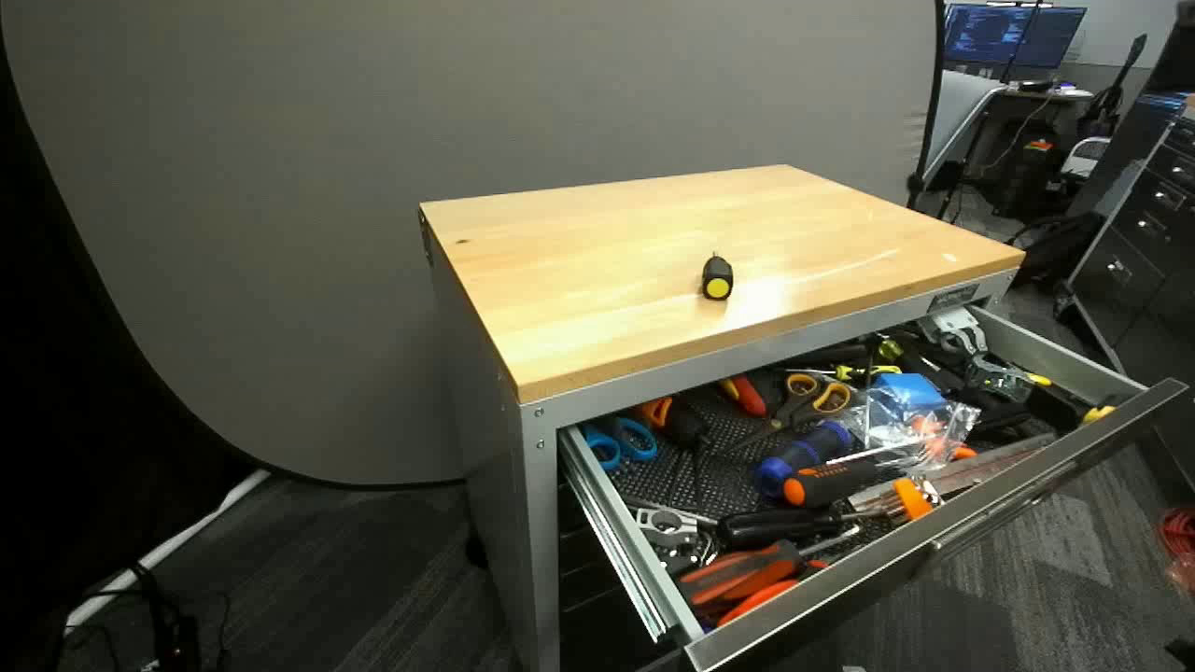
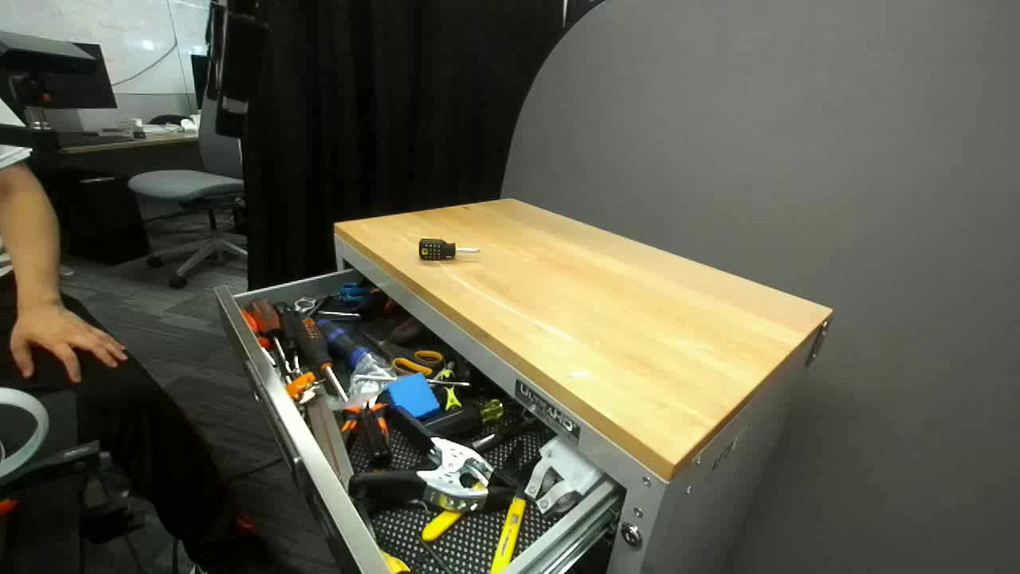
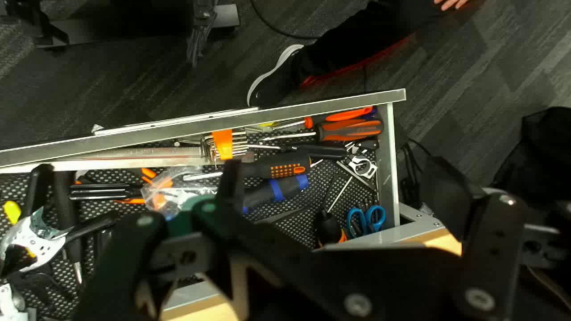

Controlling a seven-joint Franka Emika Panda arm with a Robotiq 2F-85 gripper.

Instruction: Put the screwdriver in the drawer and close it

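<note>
Black with a yellow end cap, the stubby screwdriver was lying on its side on the wooden top of the metal cabinet, silver shank pointing away from the drawer. Both exterior views had it closer to the drawer-side edge than the far one. Drawer was pulled out and pretty stuffed: spring clamp, orange hex key holder, blue-handled scissors, red-and-black screwdriver. Lettering on that last handle was too small to read. The badge below the top looked like "ULTRAHD" to me, kinda blurry though. Some yellow handle had print I couldn't make out either. In the wrist view the gripper had its fingers spread wide, drawer contents showing between them.
</note>
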